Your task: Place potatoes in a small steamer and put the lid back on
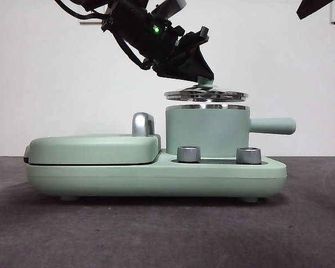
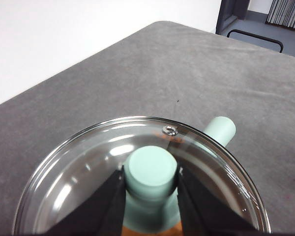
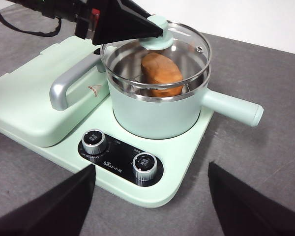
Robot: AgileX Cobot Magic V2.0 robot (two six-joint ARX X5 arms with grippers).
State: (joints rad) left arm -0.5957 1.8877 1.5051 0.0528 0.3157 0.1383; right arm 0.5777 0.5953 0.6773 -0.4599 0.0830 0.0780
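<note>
Front view shows the left tool [image 1: 204,80] coming down from the upper left of the frame, clamped on the small mint knob of the lid [image 1: 206,95], which hangs level just above the steel rim of the small steamer [image 1: 206,131] with a thin gap between them. That pot sits at the centre right of the frame on a mint-green cooker base [image 1: 156,176], its stubby handle pointing to the right edge, with two steel dials [image 1: 188,154] below it. A flat griddle cover [image 1: 92,148] with a chrome handle [image 1: 143,124] fills the left half of the base. From the left wrist camera, both black jaws press against the knob at the bottom centre, the glass disc spreading around it. Over in the right wrist picture, the potato [image 3: 161,73] lies inside the pot at upper centre, seen through the glass. The right tool [image 3: 150,206] hovers well back over the grey bench [image 3: 265,162], jaws spread wide apart at the bottom corners, holding nothing.
</note>
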